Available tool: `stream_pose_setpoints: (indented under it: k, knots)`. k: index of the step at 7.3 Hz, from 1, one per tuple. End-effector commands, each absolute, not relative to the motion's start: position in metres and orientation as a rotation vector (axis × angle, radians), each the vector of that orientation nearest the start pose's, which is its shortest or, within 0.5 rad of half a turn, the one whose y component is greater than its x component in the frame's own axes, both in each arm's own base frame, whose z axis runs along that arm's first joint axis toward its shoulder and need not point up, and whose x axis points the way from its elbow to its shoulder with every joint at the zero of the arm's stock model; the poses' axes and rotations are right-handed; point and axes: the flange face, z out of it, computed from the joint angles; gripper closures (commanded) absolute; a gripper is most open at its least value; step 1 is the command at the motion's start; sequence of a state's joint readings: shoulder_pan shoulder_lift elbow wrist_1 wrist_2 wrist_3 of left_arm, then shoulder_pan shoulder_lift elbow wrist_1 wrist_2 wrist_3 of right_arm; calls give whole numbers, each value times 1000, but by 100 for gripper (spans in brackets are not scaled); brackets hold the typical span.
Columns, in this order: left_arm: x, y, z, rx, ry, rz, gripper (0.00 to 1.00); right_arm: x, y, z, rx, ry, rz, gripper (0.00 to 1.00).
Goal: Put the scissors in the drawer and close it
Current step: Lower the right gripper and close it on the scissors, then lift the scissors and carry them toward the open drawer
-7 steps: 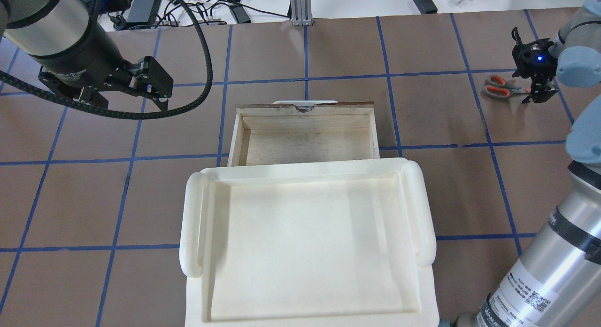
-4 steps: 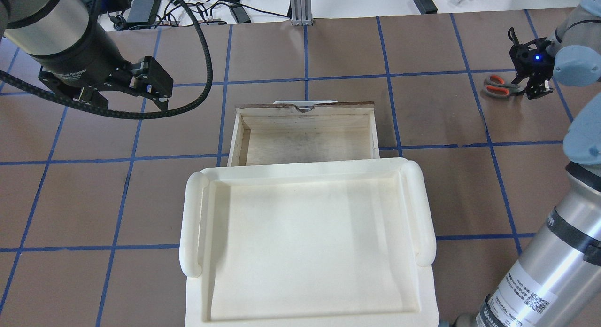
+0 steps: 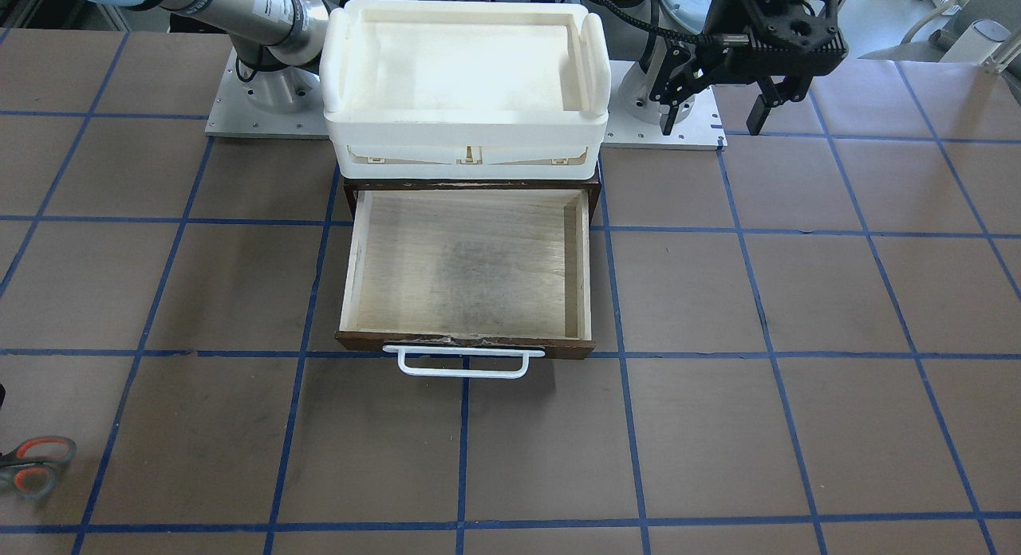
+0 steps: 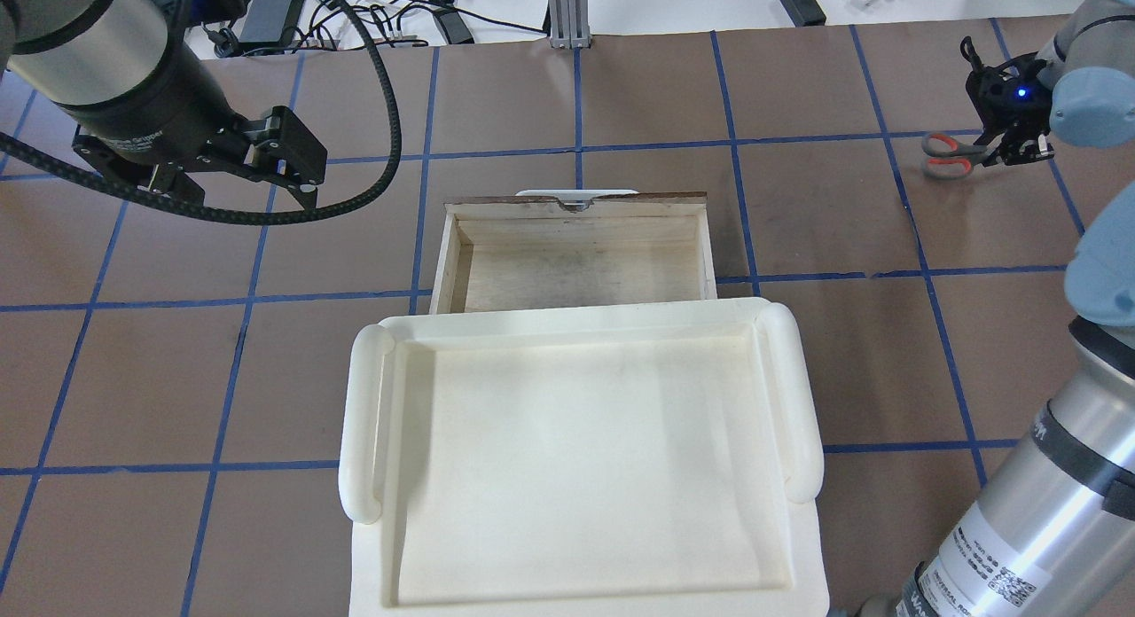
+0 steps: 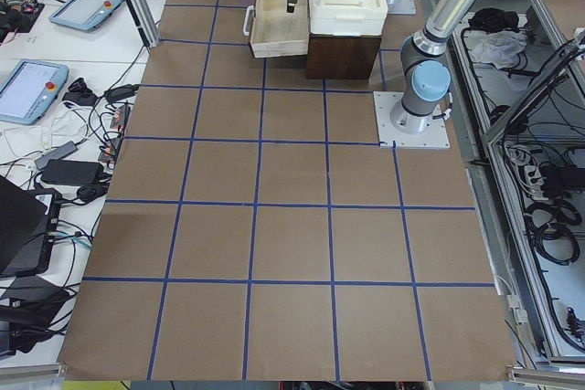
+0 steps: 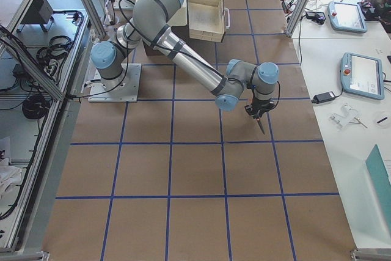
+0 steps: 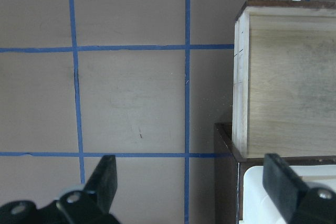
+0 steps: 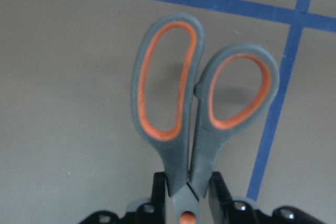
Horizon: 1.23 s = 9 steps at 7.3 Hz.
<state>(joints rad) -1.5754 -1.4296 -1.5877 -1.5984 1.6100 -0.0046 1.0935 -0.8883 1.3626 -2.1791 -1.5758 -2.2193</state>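
Observation:
The scissors point(image 8: 199, 114), grey handles with orange-red linings, are at the far right of the table in the overhead view point(image 4: 947, 145). My right gripper point(image 8: 186, 195) is shut on them near the orange pivot, handles pointing away from the wrist. They appear to hang just above the table point(image 6: 261, 125). Their handles show at the left edge of the front view point(image 3: 32, 467). The drawer point(image 4: 576, 262), pale wood with a dark front and a white handle point(image 3: 463, 362), stands pulled open and empty. My left gripper point(image 4: 293, 169) is open and empty, left of the drawer.
A white plastic tray point(image 4: 365, 422) sits on top of the dark cabinet behind the open drawer point(image 3: 471, 260). The brown table has blue tape grid lines. Cables and power bricks point(image 4: 266, 14) lie past the far edge.
My right gripper has risen a little, and the scissors have moved with it. The left arm and the drawer have not moved.

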Motion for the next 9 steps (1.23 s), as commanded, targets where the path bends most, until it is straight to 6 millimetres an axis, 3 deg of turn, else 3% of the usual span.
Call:
stream_pose_setpoints:
  k: [1,2,3,4,6,7,9]
  knots:
    - [-131,-438,542,-3,3100,-150,0,-192,-695,292,-2532,2087,9,100]
    - [-131,-438,543,-3,3100,-157,0,-179,-685,323,-2529,2082,25,100]
    - [-131,-438,543,-3,3100,-160,0,-144,-677,351,-2535,2041,30,100]
    - [-131,-438,543,-3,3098,-157,0,-106,-666,380,-2475,2092,26,100]
    - [-131,-438,543,-3,3098,-153,0,-6,-636,433,-2417,2152,71,100]
    - [-131,-437,542,-3,3099,-145,0,39,-621,444,-2328,2210,84,100]
    - [-132,-439,541,-1,3099,-148,0,124,-605,443,-2283,2233,101,100]
